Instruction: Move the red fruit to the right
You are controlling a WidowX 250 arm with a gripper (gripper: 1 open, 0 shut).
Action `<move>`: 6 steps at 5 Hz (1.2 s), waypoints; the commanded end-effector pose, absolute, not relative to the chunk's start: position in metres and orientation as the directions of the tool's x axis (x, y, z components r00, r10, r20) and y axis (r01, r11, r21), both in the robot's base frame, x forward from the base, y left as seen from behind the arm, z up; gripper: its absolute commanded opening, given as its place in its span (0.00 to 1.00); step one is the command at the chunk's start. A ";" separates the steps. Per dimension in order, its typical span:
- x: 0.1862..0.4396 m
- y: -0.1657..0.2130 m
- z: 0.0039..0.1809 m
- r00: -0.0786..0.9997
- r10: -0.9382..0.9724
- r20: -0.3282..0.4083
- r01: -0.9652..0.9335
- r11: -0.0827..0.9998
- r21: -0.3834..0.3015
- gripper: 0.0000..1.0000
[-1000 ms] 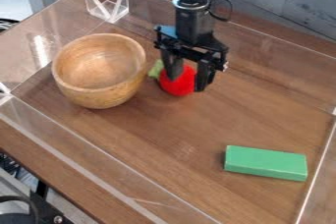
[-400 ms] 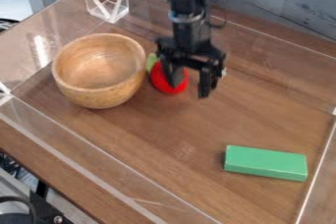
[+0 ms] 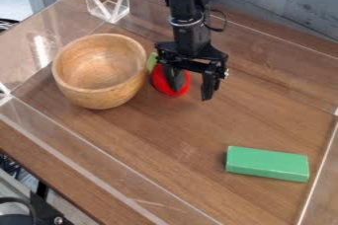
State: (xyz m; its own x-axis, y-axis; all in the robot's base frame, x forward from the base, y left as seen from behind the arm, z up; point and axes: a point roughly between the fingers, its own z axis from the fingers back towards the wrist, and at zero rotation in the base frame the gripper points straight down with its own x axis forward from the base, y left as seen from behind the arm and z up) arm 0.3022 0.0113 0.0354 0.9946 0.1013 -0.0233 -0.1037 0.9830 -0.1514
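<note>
Task status, judged: early phase; no rightward transfer is evident, final placement is outstanding. The red fruit (image 3: 164, 83) sits on the wooden table (image 3: 158, 145), just beside the RH side of the wooden bowl (image 3: 99, 86), green leafy cap (image 3: 152, 62) toward the bowl. Gripper (image 3: 191, 90) is over/next to the fruit, jaws spread wide; one finger partly covers the fruit, the other stands apart on the RH side over bare wood. No pinch is visible; contact between the near finger and the fruit can't be confirmed. Remaining ops, est.: (a) align jaws on the fruit, or set a finger on its bowl side for a push; (b) shift fruit to RH side; (c) release if gripped, then retract. Exact end position is n/a in the task wording. Surroundings: green rectangular block (image 3: 268, 164) lies flat at lower RH, well apart from the fruit; clear angular plastic item (image 3: 109, 5) is at upper LH, beyond the bowl. Obstructions: the bowl wall limits finger access on the LH side, w/ risk of bumping the bowl; a rounded fruit may roll if nudged off-centre. Direct RH path shows bare wood; the block is a concern only if travel drifts toward the lower RH corner.
</note>
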 end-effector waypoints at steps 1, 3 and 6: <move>0.300 0.016 0.045 0.982 0.187 0.024 -0.182 0.973 -0.143 1.00; 0.290 0.013 0.043 0.976 0.215 0.020 -0.211 0.969 -0.128 1.00; 0.293 0.016 0.050 0.974 0.222 0.041 -0.216 0.969 -0.117 1.00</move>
State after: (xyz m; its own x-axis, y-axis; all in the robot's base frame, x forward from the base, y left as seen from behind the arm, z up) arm 0.2832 0.0119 0.0340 0.9755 0.2182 -0.0262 -0.2198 0.9688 -0.1146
